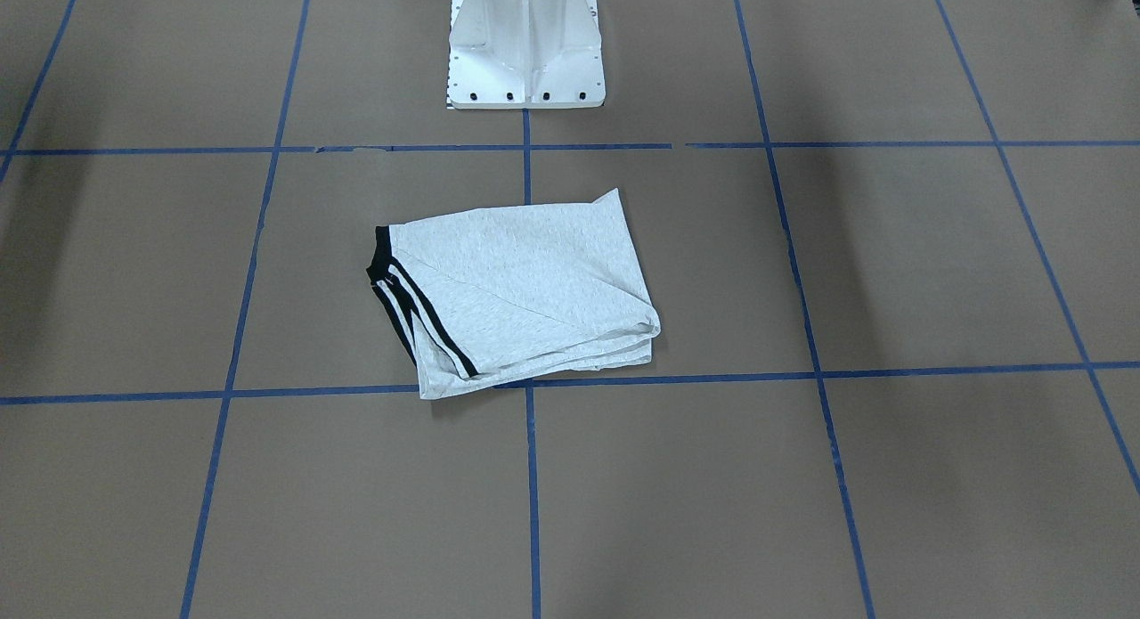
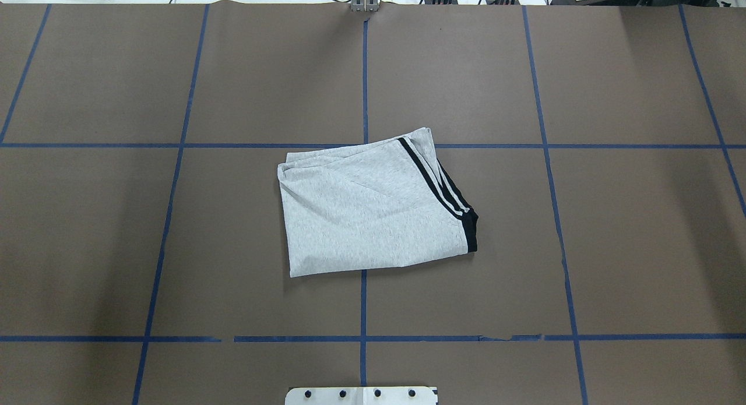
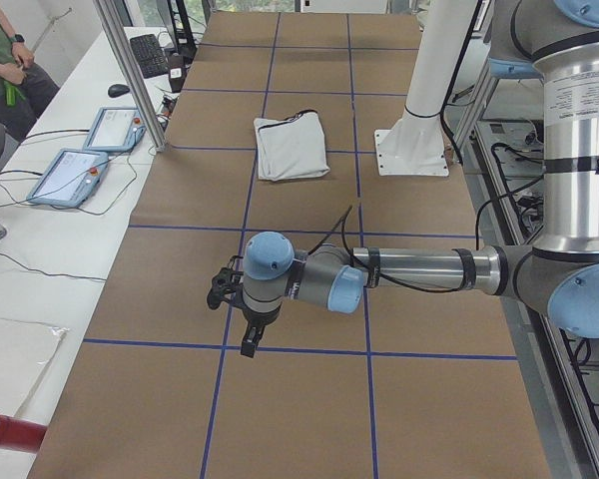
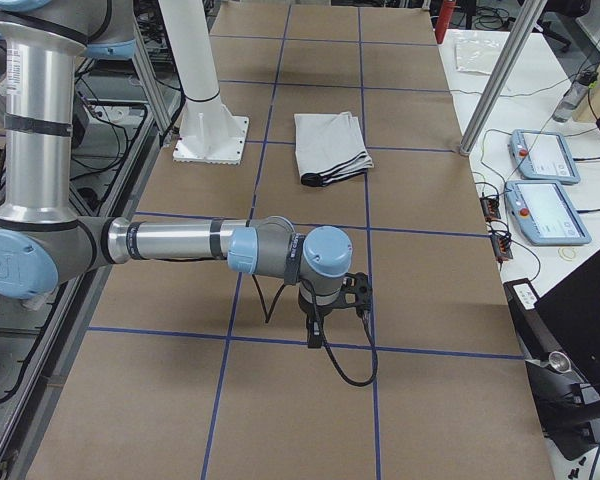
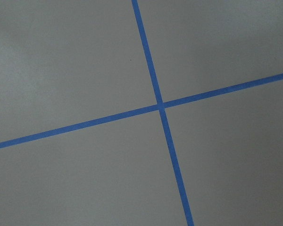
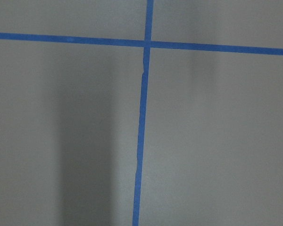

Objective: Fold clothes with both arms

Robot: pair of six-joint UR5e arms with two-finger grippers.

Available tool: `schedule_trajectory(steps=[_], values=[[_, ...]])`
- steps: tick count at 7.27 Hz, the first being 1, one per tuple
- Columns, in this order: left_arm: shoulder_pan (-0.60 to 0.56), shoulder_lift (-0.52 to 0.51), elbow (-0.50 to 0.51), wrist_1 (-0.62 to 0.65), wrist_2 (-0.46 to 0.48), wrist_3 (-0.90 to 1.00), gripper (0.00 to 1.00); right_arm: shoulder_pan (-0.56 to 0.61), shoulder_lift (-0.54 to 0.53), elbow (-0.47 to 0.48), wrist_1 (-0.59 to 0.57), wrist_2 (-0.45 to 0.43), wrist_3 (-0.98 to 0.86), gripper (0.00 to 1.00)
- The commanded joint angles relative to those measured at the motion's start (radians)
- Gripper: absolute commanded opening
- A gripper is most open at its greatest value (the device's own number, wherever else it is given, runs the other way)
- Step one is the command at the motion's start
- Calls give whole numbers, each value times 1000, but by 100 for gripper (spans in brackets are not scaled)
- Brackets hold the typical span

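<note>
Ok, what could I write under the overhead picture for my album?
A folded grey T-shirt with black stripes rests on the brown table marked with blue tape.

You see silver-grey tubes with light blue joint caps on the left arm (image 3: 419,267). The right arm (image 4: 170,242) matches, trailing a black cable (image 4: 350,380).

— Where does the T-shirt (image 2: 373,210) lie?
— On the table (image 2: 641,247), straight out in front of the pedestal (image 1: 525,44), near it but not touching.
— And the arms?
— The left arm (image 3: 419,269) reaches out over the table well to the pedestal's left, the right arm (image 4: 180,240) well to its right. Both are well apart from the T-shirt.
— Anything farther out?
— Two tablets (image 3: 108,130) lie on the bench (image 3: 20,284) past the table's far edge, opposite the pedestal.
</note>
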State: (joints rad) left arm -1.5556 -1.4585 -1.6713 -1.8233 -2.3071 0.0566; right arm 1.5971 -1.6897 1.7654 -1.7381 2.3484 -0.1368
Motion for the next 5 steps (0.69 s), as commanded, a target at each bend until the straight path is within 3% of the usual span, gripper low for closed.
schedule_trajectory(steps=[1,5], values=[[-1,4,4,-1,-2,-4,100,1,4,-1,0,0,2,100],[0,6,5,-2,1,0,100,-2,47,-18,8,-9,44,100]])
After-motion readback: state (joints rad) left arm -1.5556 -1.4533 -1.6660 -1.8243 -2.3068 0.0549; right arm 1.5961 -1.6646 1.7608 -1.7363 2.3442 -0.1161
